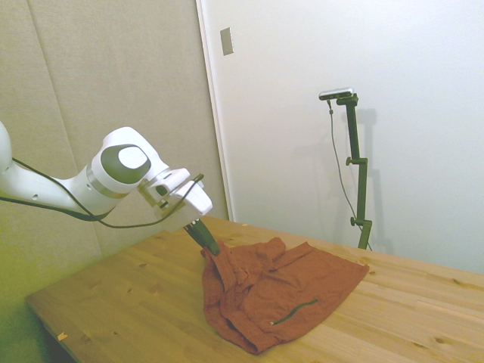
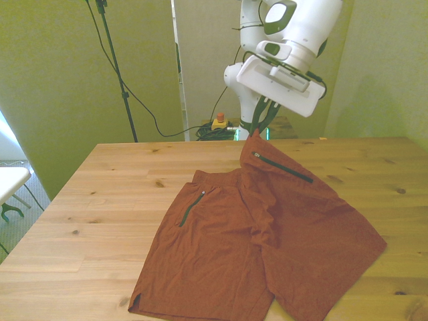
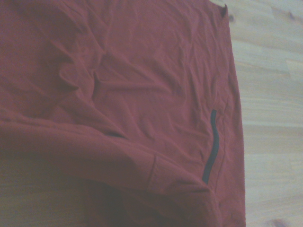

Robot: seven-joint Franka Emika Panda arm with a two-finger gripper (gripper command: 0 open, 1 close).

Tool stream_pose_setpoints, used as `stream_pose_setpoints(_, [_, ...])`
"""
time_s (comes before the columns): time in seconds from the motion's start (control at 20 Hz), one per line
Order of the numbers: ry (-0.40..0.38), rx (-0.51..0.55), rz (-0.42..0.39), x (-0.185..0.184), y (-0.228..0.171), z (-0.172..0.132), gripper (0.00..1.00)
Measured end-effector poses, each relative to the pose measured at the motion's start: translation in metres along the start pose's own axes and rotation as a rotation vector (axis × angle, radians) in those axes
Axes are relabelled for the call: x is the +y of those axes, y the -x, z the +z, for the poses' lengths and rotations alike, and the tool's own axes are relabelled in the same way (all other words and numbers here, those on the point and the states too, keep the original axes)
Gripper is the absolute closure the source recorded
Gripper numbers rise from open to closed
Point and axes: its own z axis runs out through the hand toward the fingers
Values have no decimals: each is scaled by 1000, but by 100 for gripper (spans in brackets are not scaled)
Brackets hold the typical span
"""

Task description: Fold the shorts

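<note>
The rust-orange shorts (image 1: 281, 291) lie wrinkled on the wooden table (image 1: 128, 302). In the front view the shorts (image 2: 214, 261) have one leg flat toward the front view's left, while the waist corner on the other side is pulled up off the table. My gripper (image 2: 258, 132) is shut on that raised corner, and the side view shows the gripper (image 1: 207, 240) tilted down with cloth hanging from its tip. One dark pocket zipper (image 2: 190, 209) lies flat and another zipper (image 2: 282, 167) runs along the lifted part. The wrist view shows the shorts (image 3: 142, 94) and a zipper (image 3: 211, 146).
Bare table (image 2: 100, 200) lies at the front view's left of the shorts, with a narrower strip at the right. Behind the table's far edge are black cables and a small yellow box with a red button (image 2: 219, 122). A white object (image 2: 10, 182) stands off the table's left.
</note>
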Motion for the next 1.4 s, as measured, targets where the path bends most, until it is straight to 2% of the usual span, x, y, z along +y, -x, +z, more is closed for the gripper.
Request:
stream_pose_setpoints(0.25, [23, -61, 45, 36, 7, 59, 100])
stream_pose_setpoints(0.3, [14, -68, 54, 41, 8, 69, 0])
stream_pose_setpoints(0.5, [-54, -107, 136, 47, 1, 108, 0])
stream_pose_setpoints(0.75, [-50, -154, 187, 54, 1, 144, 0])
stream_pose_setpoints(1.05, [-60, -165, 235, 58, -10, 146, 0])
stream_pose_setpoints(1.4, [-44, -169, 288, 98, -29, 151, 0])
